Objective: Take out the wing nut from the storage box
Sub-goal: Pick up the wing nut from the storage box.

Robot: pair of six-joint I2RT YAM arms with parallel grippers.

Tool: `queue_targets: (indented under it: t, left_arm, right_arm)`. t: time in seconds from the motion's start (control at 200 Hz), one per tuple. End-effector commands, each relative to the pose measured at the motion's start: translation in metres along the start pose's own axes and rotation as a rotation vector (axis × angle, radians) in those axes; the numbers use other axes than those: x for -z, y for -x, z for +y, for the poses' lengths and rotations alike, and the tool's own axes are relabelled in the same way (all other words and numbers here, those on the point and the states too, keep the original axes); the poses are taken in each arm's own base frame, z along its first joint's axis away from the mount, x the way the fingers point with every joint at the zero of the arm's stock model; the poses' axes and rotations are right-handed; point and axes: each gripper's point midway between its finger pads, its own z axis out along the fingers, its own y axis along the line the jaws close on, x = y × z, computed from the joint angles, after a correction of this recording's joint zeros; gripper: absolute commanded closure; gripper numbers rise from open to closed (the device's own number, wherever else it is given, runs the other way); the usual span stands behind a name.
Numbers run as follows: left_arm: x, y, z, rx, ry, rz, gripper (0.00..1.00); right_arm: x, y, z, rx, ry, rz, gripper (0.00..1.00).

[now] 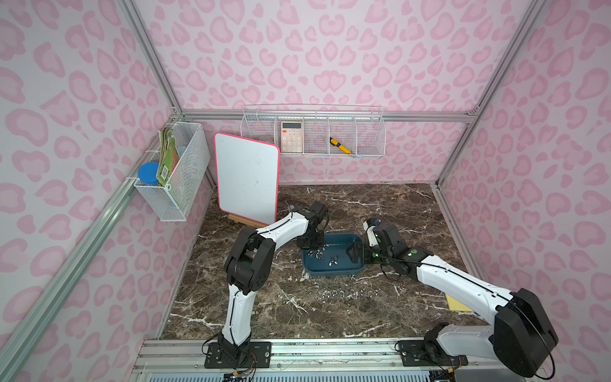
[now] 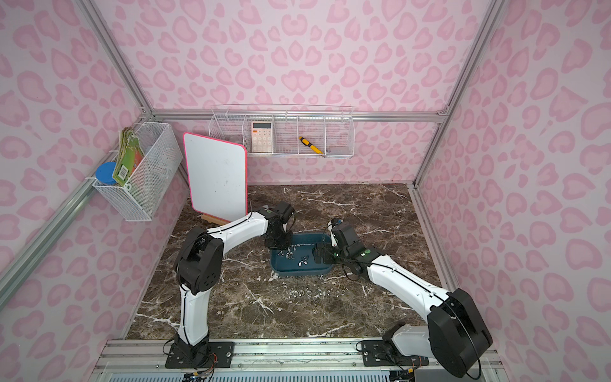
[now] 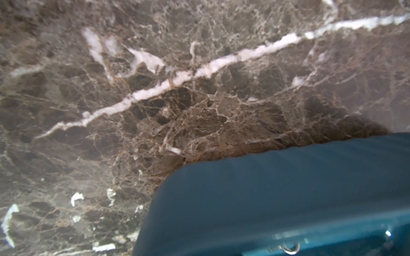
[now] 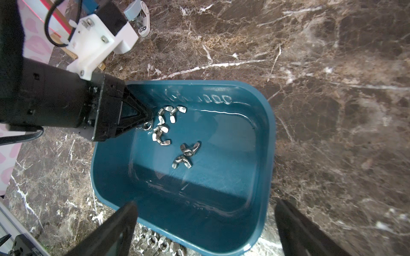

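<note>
The wing nut (image 4: 146, 126) the robot is going for lies on the floor of the storage box (image 4: 199, 199), near the end wall on the left arm's side and at the edge of a loose cluster of other wing nuts (image 4: 160, 133). Only its round eye shows, facing roughly upward. Its wings are hidden under the black fingers, so the direction of its long axis, wing tip to wing tip, cannot be told.

The left gripper (image 4: 149, 118) reaches steeply down into the box with its jaws drawn close together right at that nut. Whether they have pinched it cannot be told.

To do this step well, the jaws should probably close across the nut's narrow body or on one wing, not over the full span. They should pinch firmly before a straight lift clear of the rim, since the small smooth metal could slip or drag a neighbour along.

The box sits open side up on the marble table (image 1: 330, 205), its long axis running across the table in both top views. The right gripper (image 4: 205, 201) hovers above the box's other end, jaws wide apart and empty. A row of nuts (image 1: 350, 292) lies just in front of the box.
</note>
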Motion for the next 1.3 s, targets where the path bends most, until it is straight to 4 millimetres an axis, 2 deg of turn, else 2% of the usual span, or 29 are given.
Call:
queue_targets:
  t: [0.0,0.245,0.41,0.465,0.525,0.68,0.87,1.065,1.08,1.295]
  left_arm:
    - [0.002,-0.005,0.004,0.001,0.011,0.011,0.8]
    - [-0.003,-0.007,0.005,-0.006,0.016,0.023,0.78]
    - [-0.004,-0.008,0.006,-0.004,0.018,0.024,0.84]
    - [-0.002,-0.007,0.005,-0.006,0.016,0.02,0.89]
    - [0.001,-0.007,0.005,-0.004,0.014,0.016,0.89]
    - [0.017,-0.006,0.003,0.001,0.005,-0.004,0.91]
    - [0.049,-0.012,-0.001,0.013,-0.006,-0.047,0.92]
    - [0.08,-0.033,-0.008,0.034,-0.024,-0.085,0.92]
    - [0.076,-0.041,-0.004,0.035,-0.011,-0.069,0.92]
    - [0.09,-0.085,-0.006,0.055,0.005,-0.084,0.92]
  right_arm:
    - [0.002,0.004,0.003,0.003,0.012,-0.014,0.01]
    - [0.004,0.002,0.003,-0.003,0.017,-0.016,0.01]
    - [0.006,0.002,0.003,-0.009,0.018,-0.018,0.01]
    - [0.006,0.001,0.003,-0.009,0.019,-0.018,0.01]
    - [0.007,0.001,0.004,-0.008,0.021,-0.019,0.01]
    - [0.008,0.001,0.006,-0.01,0.036,-0.02,0.02]
    - [0.009,0.001,0.015,0.008,0.069,-0.025,0.01]
    - [0.01,-0.003,0.028,0.036,0.097,-0.019,0.02]
    - [0.01,-0.003,0.029,0.038,0.1,-0.019,0.01]
    - [0.011,-0.012,0.042,0.058,0.117,-0.007,0.01]
